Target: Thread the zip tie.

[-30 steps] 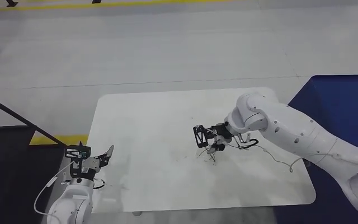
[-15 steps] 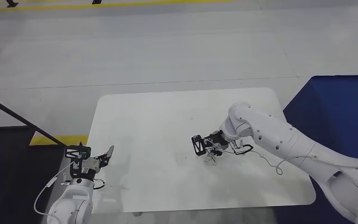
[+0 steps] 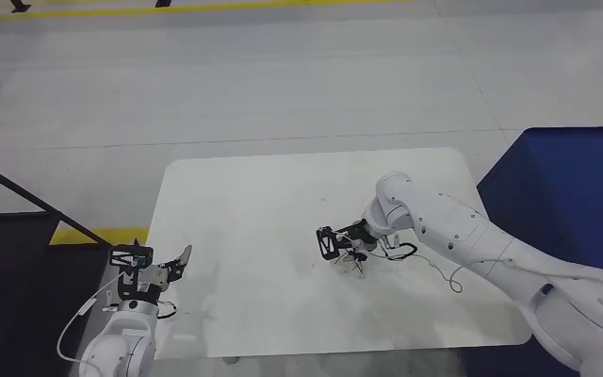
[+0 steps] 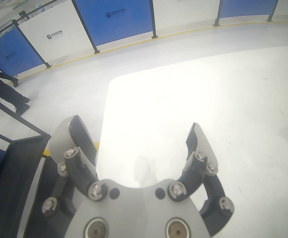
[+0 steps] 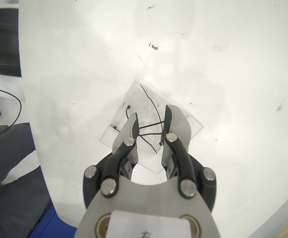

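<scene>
Several thin black zip ties (image 5: 155, 107) lie crossed in a shallow clear tray (image 5: 193, 122) on the white table (image 3: 254, 217). My right gripper (image 5: 151, 121) hangs low over the tray, open, one finger on either side of the crossing ties; I cannot tell whether the pads touch them. From above, the right gripper (image 3: 337, 247) is near the table's middle, with the zip ties (image 3: 359, 263) just beside it. My left gripper (image 4: 135, 122) is open and holds nothing, and sits at the table's near left edge (image 3: 179, 258).
A black-framed barrier (image 4: 24, 137) stands just off the table's left side. Blue and white panels (image 4: 117, 20) line the far floor. Small dark specks (image 5: 154, 46) mark the tabletop beyond the tray. A blue surface (image 3: 556, 179) borders the table's right side.
The right arm has shifted its gripper a little leftward toward the table's middle, over the zip ties. The left arm has stayed where it was.
</scene>
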Robot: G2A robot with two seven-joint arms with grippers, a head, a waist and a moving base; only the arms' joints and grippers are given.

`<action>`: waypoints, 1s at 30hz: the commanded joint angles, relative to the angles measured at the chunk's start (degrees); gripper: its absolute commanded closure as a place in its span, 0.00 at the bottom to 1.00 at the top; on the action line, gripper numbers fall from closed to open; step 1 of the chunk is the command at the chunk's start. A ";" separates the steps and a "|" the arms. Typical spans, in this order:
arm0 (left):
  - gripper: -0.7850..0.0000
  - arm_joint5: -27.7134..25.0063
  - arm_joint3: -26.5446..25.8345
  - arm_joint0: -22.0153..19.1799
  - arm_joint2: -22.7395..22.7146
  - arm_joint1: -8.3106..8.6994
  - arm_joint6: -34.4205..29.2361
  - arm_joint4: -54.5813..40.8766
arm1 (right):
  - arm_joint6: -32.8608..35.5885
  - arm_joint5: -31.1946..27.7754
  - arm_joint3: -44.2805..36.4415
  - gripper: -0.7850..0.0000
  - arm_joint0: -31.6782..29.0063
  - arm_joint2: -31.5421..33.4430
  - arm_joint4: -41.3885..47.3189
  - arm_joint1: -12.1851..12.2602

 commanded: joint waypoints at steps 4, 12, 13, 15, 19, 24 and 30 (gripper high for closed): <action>0.00 0.00 0.00 0.00 0.00 0.00 0.00 0.00 | 0.00 0.00 -0.11 0.81 0.01 0.00 0.01 0.09; 0.00 0.00 0.00 0.00 0.00 0.00 0.00 0.00 | 0.00 0.00 -0.11 1.00 0.01 0.00 0.01 0.09; 0.00 0.00 0.00 0.00 0.00 0.00 0.00 0.00 | 0.00 0.00 -0.11 1.00 0.01 0.00 0.01 0.09; 0.00 0.00 0.00 0.00 0.00 0.00 0.00 0.00 | 0.00 0.00 -0.11 1.00 0.01 0.00 0.01 0.09; 0.00 0.00 0.00 0.00 0.00 0.00 0.00 0.00 | 0.00 0.00 -0.11 1.00 0.01 0.00 0.01 0.09; 0.00 0.00 0.00 0.00 0.00 0.00 0.00 0.00 | -0.02 0.00 -5.26 1.00 0.38 0.00 2.17 -1.07; 0.00 0.00 0.00 0.00 0.00 0.00 0.00 0.00 | -0.02 0.00 -5.30 1.00 0.53 0.00 2.57 -1.04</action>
